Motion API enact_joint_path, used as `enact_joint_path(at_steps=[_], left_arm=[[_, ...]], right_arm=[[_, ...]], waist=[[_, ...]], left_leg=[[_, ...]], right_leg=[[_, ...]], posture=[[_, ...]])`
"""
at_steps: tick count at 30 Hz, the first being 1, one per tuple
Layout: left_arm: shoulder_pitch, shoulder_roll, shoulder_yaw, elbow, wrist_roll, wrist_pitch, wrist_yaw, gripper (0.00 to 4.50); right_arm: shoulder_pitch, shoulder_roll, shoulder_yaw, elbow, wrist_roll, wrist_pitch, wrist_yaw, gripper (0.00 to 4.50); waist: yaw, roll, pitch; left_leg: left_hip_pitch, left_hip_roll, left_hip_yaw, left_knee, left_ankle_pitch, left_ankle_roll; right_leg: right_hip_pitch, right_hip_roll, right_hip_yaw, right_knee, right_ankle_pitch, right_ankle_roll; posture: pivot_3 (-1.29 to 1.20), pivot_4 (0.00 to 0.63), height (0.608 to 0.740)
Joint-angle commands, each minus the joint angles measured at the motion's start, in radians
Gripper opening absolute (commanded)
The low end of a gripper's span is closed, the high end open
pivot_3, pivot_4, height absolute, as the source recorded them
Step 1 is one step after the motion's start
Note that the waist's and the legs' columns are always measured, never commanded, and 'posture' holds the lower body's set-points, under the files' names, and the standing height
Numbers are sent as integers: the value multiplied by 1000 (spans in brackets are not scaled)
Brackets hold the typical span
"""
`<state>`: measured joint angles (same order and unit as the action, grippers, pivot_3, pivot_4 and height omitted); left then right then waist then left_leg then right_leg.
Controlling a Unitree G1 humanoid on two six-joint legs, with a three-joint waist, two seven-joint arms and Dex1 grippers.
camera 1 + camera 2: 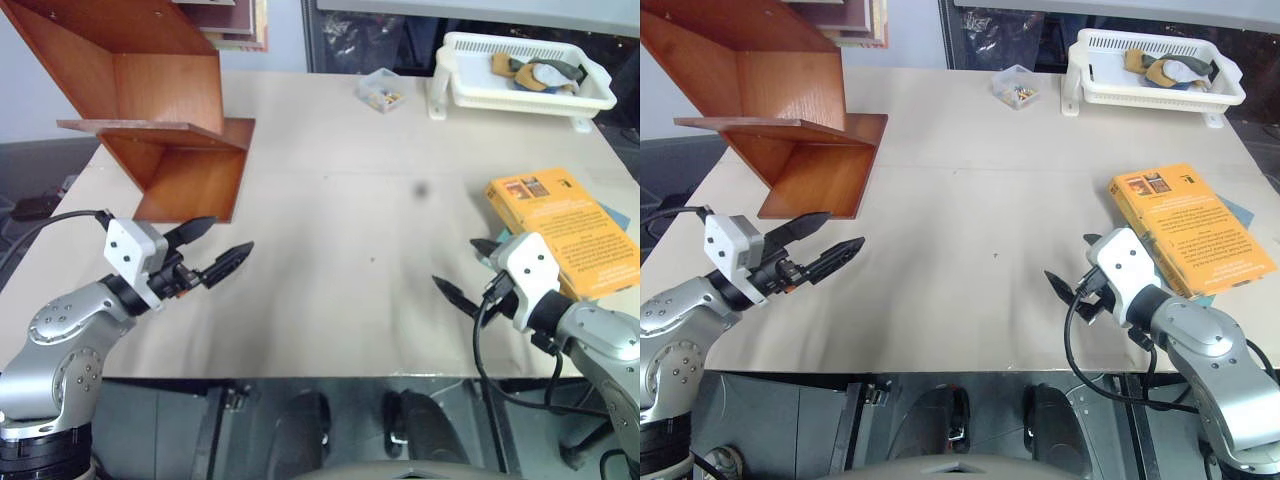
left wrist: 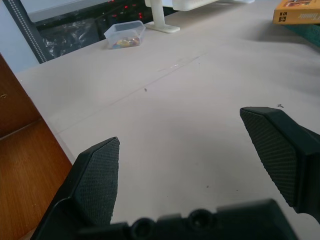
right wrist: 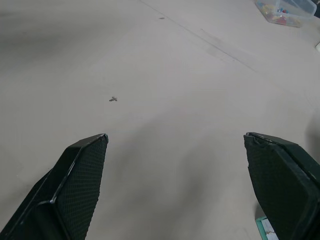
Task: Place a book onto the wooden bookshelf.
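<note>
Presently, the table (image 1: 330, 250), a pale beige surface, carries all items noted below. Largest upon it is the wooden bookshelf (image 1: 165, 90), reddish-brown, built of slanted boards with a flat ledge, standing at the far left corner; its lowest board rests on the table surface near the left edge. A white plastic basket (image 1: 520, 75) stands at the far right corner, raised on short legs, with some loose items inside that cannot be identified. The book (image 1: 565, 230), orange-yellow with dark print and small pictures on its cover, lies flat at the right edge of the table, well apart from the bookshelf; a thinner teal-blue book (image 1: 612, 215) shows beneath it, mostly covered. A small clear plastic box (image 1: 380, 90) with coloured contents sits near the far edge, just left of the basket.

The left gripper (image 1: 215, 250) hovers above the near left part of the table, just in front of the bookshelf, jaws spread wide and holding nothing. The right gripper (image 1: 465, 275) hovers near the right edge, just beside the book's near corner, jaws likewise spread wide and empty; contact with the book cannot be confirmed.
</note>
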<state>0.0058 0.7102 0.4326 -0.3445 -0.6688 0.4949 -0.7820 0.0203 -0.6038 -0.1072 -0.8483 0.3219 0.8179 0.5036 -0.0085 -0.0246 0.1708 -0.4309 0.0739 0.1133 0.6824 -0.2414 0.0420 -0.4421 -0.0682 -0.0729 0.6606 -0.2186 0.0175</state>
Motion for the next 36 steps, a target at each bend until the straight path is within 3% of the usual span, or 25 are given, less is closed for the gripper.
enact_joint_path(at_steps=[1,9,16,19,21,27,36], left_arm=[[2,37,31,-38,-20,1,-30,4448],[-40,66,-14,-22,-29,-4,-90,4448],[-116,70,-148,-91,-56,-1,-185,4448],[-190,47,-224,-112,-63,8,-187,4500],[-227,29,-255,-118,-75,20,-181,4500],[-285,-6,-314,-125,-84,32,-179,4500],[-283,-16,-321,-151,-103,50,-166,4500]], right_arm=[[4,-11,-39,-44,19,3,-3,4471],[-2,-7,-51,-48,30,33,-38,4471],[-106,-31,-159,17,-33,197,-179,4471],[-189,-67,-262,133,-50,258,-208,3653],[-227,-104,-297,205,-73,262,-220,2862],[-282,-239,-327,450,-117,255,-194,52],[-260,-268,-392,417,-32,293,-81,52]], waist=[[0,0,0],[1,0,0],[2,0,0],[10,0,0],[13,0,0],[15,0,0],[16,0,0]], left_leg=[[0,0,0,0,0,0],[0,0,0,0,0,0],[0,0,1,0,0,0],[0,-1,1,1,0,0],[0,-2,1,1,0,0],[0,-1,2,-1,0,0],[1,0,2,-1,0,0]], right_leg=[[0,0,0,0,0,0],[0,0,0,0,0,0],[0,-1,0,0,0,0],[0,-1,0,0,0,0],[0,0,1,0,0,0],[-1,4,3,-1,4,1],[-1,4,4,0,3,4]], posture=[[0,150,740],[0,150,740],[0,150,740],[0,150,740],[0,150,740],[0,150,740],[0,150,740]])
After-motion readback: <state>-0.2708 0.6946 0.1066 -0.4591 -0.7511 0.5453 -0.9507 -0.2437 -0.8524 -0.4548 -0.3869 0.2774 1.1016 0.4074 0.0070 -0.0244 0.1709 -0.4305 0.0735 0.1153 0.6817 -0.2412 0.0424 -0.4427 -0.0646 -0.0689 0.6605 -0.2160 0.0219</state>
